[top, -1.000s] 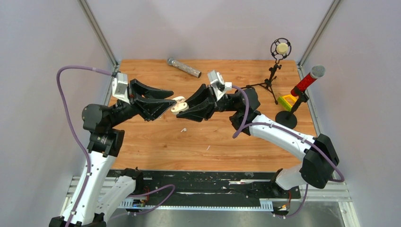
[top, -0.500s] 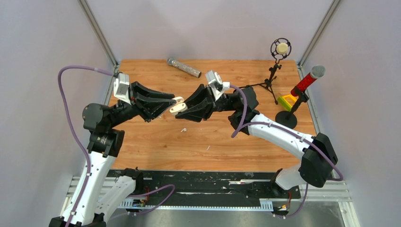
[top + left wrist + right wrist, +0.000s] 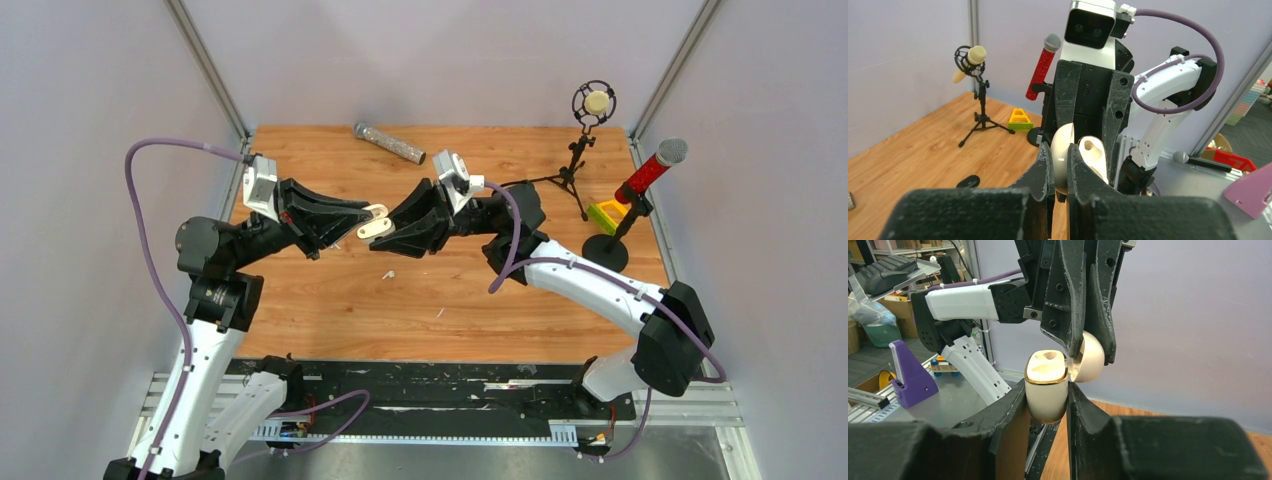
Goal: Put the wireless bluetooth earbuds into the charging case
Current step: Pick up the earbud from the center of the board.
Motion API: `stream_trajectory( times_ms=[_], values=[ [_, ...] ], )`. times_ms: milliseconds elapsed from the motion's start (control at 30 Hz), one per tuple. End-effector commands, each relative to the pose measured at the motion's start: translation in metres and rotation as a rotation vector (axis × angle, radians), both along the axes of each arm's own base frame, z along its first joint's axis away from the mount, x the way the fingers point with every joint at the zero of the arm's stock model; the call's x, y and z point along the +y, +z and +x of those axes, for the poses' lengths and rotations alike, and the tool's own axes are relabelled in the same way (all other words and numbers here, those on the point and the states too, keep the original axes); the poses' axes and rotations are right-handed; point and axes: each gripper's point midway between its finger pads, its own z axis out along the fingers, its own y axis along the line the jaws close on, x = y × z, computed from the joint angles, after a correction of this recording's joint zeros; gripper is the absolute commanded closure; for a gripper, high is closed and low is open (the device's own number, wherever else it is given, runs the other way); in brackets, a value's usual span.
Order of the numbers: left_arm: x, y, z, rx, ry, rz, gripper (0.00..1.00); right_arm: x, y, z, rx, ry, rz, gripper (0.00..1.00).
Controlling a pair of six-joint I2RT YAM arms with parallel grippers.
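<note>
Desk (image 3: 330, 320): wood, with both arms meeting above it, toward 9 o'clock of centre. Left gripper (image 3: 1059, 167) is closed on the case (image 3: 1047, 390) by its open lid (image 3: 1091, 357). Right gripper (image 3: 1047, 405) is clamped on the base. Whitish earbud (image 3: 388, 274) lies on the desk at 6 o'clock from the case. Another whitish earbud (image 3: 968, 181) is also on the desk. Both look light, hard and slick, so pinch gently across the widest part.

Over the table (image 3: 330, 305) the charging case (image 3: 376, 227) sits between left fingers (image 3: 335, 222) and right fingers (image 3: 412, 232).
</note>
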Motion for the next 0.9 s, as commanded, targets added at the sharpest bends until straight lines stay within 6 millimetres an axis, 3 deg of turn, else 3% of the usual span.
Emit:
stream_trajectory(
  times_ms=[0, 67, 233, 300, 433, 567, 667, 767, 867],
  values=[
    [-0.001, 0.008, -0.006, -0.053, -0.014, 0.006, 1.0, -0.002, 0.018, -0.005, -0.068, 0.006, 0.041, 1.0],
    [0.0, 0.008, -0.007, -0.068, -0.012, 0.012, 1.0, 0.0, 0.012, -0.004, -0.073, 0.012, 0.024, 0.99],
    [0.002, 0.009, -0.009, -0.152, 0.005, 0.05, 1.0, 0.007, -0.007, 0.009, -0.053, 0.002, -0.042, 0.57],
    [0.003, 0.006, -0.009, -0.189, 0.018, 0.082, 1.0, 0.007, -0.014, 0.015, -0.035, -0.009, -0.06, 0.47],
    [0.012, -0.021, 0.003, -0.222, 0.112, 0.212, 1.0, 0.002, -0.031, 0.03, 0.016, -0.048, -0.113, 0.31],
    [0.035, -0.043, 0.022, -0.339, 0.307, 0.364, 1.0, -0.001, -0.059, 0.05, 0.091, -0.119, -0.212, 0.22],
    [0.052, -0.044, 0.028, -0.464, 0.42, 0.442, 1.0, -0.001, -0.086, 0.073, 0.179, -0.202, -0.312, 0.2],
    [0.07, -0.053, 0.036, -0.499, 0.539, 0.498, 1.0, -0.005, -0.119, 0.108, 0.319, -0.382, -0.418, 0.22],
    [0.081, -0.064, 0.027, -0.543, 0.59, 0.519, 1.0, -0.009, -0.163, 0.14, 0.443, -0.559, -0.531, 0.29]
  ],
)
